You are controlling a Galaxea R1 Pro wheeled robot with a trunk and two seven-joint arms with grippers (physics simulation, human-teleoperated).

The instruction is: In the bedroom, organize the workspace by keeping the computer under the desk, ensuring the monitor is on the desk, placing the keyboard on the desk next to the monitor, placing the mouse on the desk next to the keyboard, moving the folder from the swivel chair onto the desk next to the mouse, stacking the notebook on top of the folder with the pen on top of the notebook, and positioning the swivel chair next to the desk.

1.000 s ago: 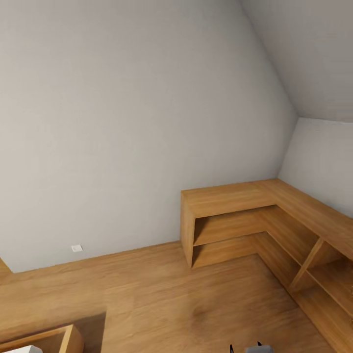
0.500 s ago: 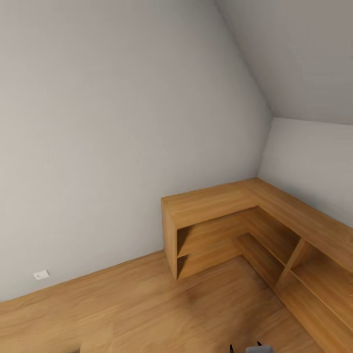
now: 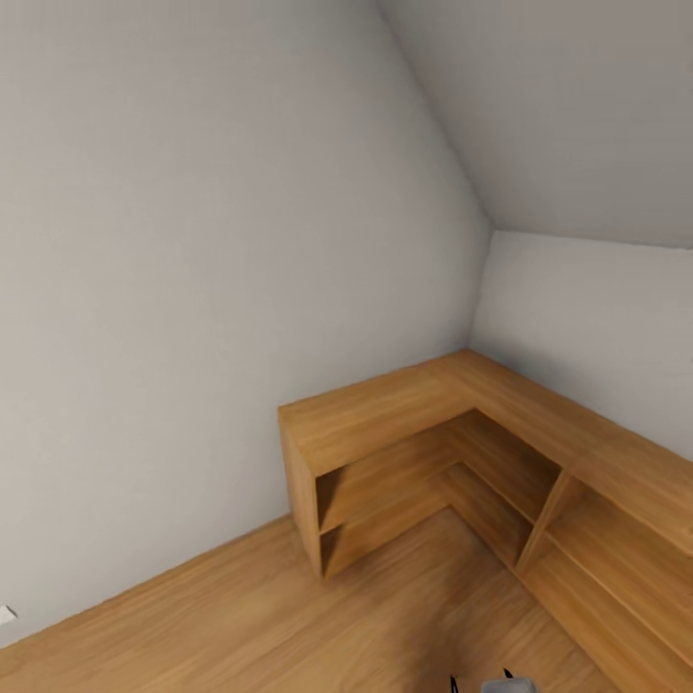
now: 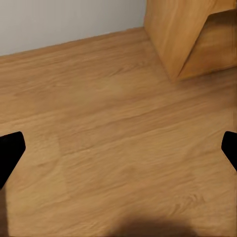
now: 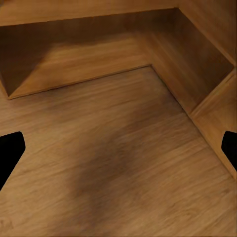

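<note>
Grey sloped walls (image 3: 192,241) meet oak corner shelving (image 3: 385,423) on an oak floor (image 4: 113,128). Both pincers spread, carrying nothing; the tidying apparently lies ahead.

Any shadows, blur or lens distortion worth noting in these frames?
Head view: even, soft light, no glare; the oak shelving's edges run straight, with no visible bending. Left wrist view: a dark shadow on the floor near the frame edge. Right wrist view: shaded shelf recess, a soft dark patch on the boards.
</note>
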